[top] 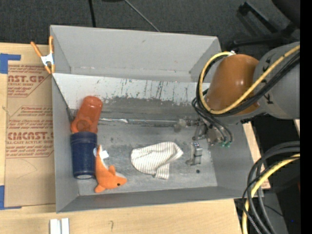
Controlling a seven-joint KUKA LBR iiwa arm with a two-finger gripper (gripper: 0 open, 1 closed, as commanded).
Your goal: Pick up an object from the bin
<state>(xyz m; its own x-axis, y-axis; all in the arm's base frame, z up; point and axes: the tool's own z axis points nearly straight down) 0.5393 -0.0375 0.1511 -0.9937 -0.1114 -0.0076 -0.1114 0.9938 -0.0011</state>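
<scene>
grey scuffed bin, white cloth mid-floor, dark floor beyond

- The arm runs off the right edge, so most of it is cut from sight.
- The orange cover and its cables hide where the arm meets the gripper, and also part of the right side of the bin.
- The gripper's lower end is too small to make out against the grey floor.
- The orange bottle has its near end tucked behind the top of the blue canister.
- The white striped cloth lies bunched, its folds covering whatever is under it.
- The orange toy, perhaps a fish, is too small to tell in detail.
</scene>
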